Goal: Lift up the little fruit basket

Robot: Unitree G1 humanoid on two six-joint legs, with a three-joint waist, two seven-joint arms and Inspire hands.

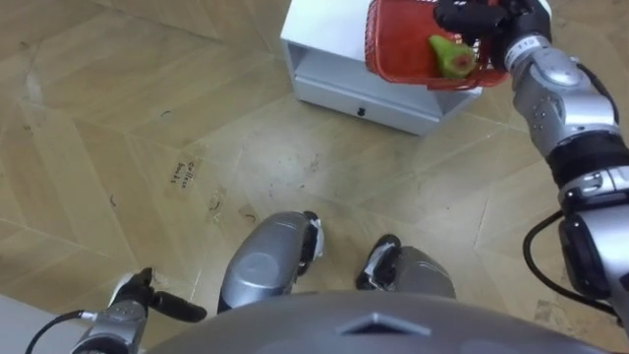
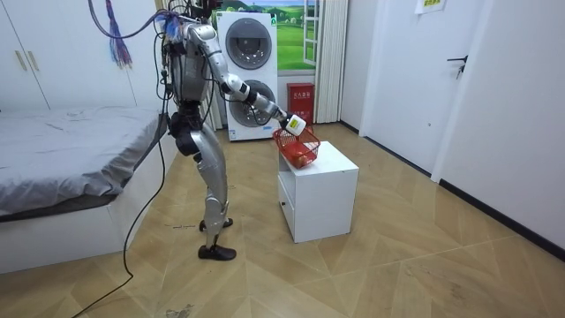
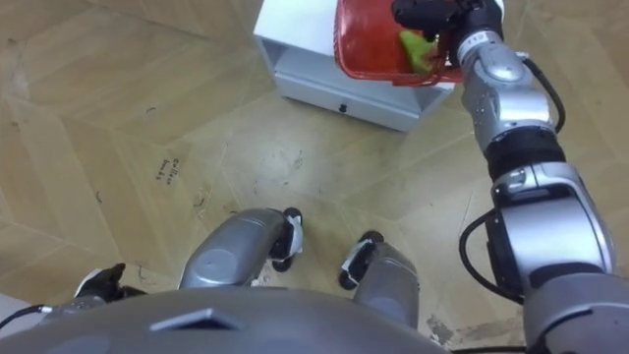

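Right hand (image 1: pixel 482 20) grips the red fruit basket (image 1: pixel 403 44), its dark fingers curled over the rim. The basket is at the right end of the white cabinet (image 1: pixel 329 88) top, by the edge above the drawer front. So the grasp looks made. In the room view the basket hangs tilted from the hand, but I cannot tell whether its base has cleared the top. A green fruit (image 1: pixel 452 57) lies inside. A clean lift seems to remain. Left hand (image 1: pixel 138 300) hangs low beside the robot's hip.
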